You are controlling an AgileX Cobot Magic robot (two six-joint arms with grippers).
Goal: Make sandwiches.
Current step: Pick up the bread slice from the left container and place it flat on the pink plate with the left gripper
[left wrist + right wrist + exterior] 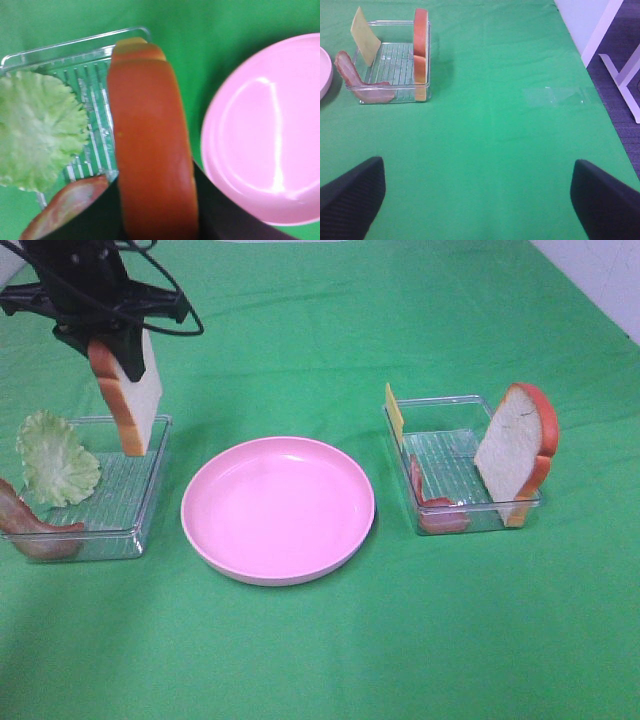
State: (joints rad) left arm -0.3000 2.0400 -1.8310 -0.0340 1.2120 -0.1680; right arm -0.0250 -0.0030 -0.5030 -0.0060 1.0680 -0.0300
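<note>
My left gripper (118, 348) is shut on a white bread slice with orange-brown crust (128, 395) and holds it upright in the air above the left clear tray (150, 485). The slice's crust fills the middle of the left wrist view (150, 150). That tray holds a pale green lettuce leaf (55, 455) and a bacon strip (30, 525). The right clear tray (440, 405) holds a second bread slice (515, 450), a yellow cheese slice (394, 412) and bacon (432, 505). My right gripper (477, 200) is open and empty over the green cloth, well away from that tray (390, 60).
A round pink plate (278, 508) lies between the two trays, with nothing on it. A green cloth (320, 650) covers the table. In the right wrist view the table edge and a white frame (620, 65) lie beyond the right tray's side.
</note>
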